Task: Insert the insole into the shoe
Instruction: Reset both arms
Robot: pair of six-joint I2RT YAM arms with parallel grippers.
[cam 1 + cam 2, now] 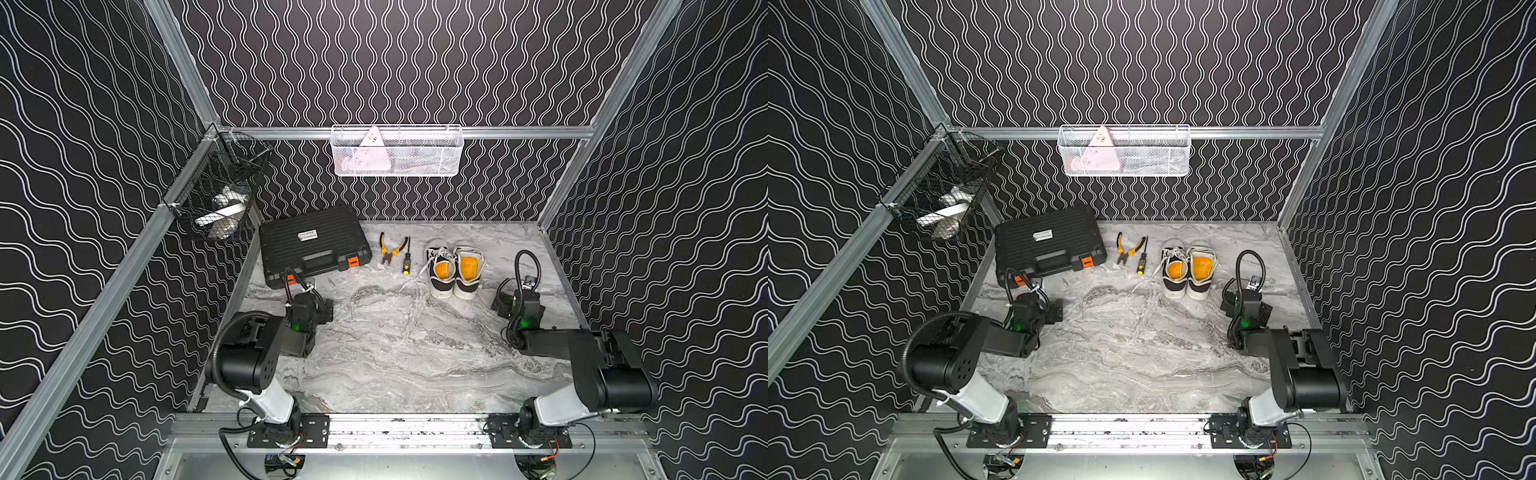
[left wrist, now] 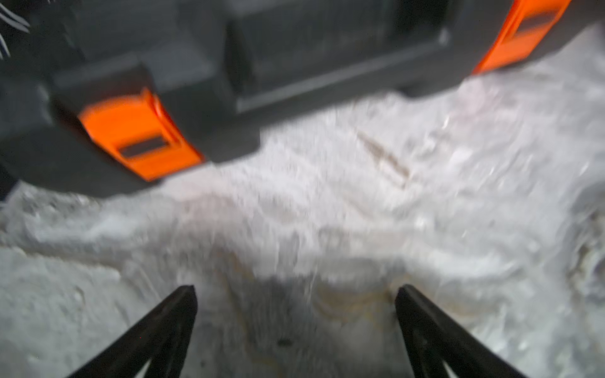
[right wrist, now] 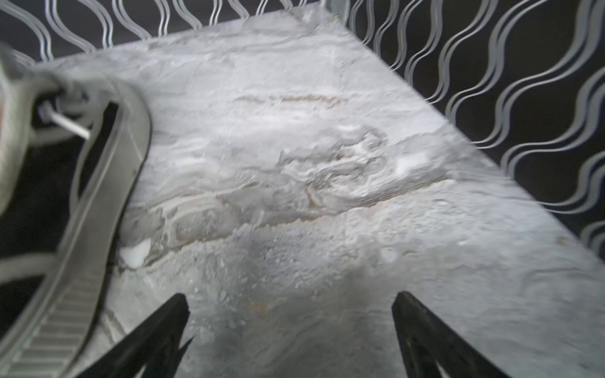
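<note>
1. A grey marble-patterned table (image 1: 395,353) sits inside a booth with black, wavy-lined walls, seen from above. Two black robot arms are mounted at its near edge
2. Two sneakers stand side by side at the far right of the table, soles down. They are the left-hand shoe (image 1: 440,286) and the right-hand shoe (image 1: 467,286). Each shoe's long axis runs near to far, with the heel toward the robot and the laced toe toward the far wall
3. An orange insole (image 1: 468,266) shows through the opening of the right-hand shoe, and a second orange insole (image 1: 442,270) shows in the left-hand one. Both appear to lie inside already, so the task looks done or nearly done. How they sit at the toe end is hidden
4. The right gripper (image 3: 291,296) has its jaws spread wide with nothing between them, low over the marble. The shoes lie to its left and slightly farther away. The right wrist view shows the right-hand shoe's ribbed rubber sole (image 3: 98,229) close by
5. The left gripper (image 2: 294,289) is also spread and empty. It faces the black tool case (image 1: 313,245) and its orange latch (image 2: 137,134), well apart from the shoes, which lie to its right
6. The right arm is clearly the nearer one. Any final press on an insole would likely be a short reach leftward and far, entering from the heel end along the shoe's length
7. Pliers (image 1: 390,247) and a screwdriver (image 1: 406,259) lie between the case and the shoes
</note>
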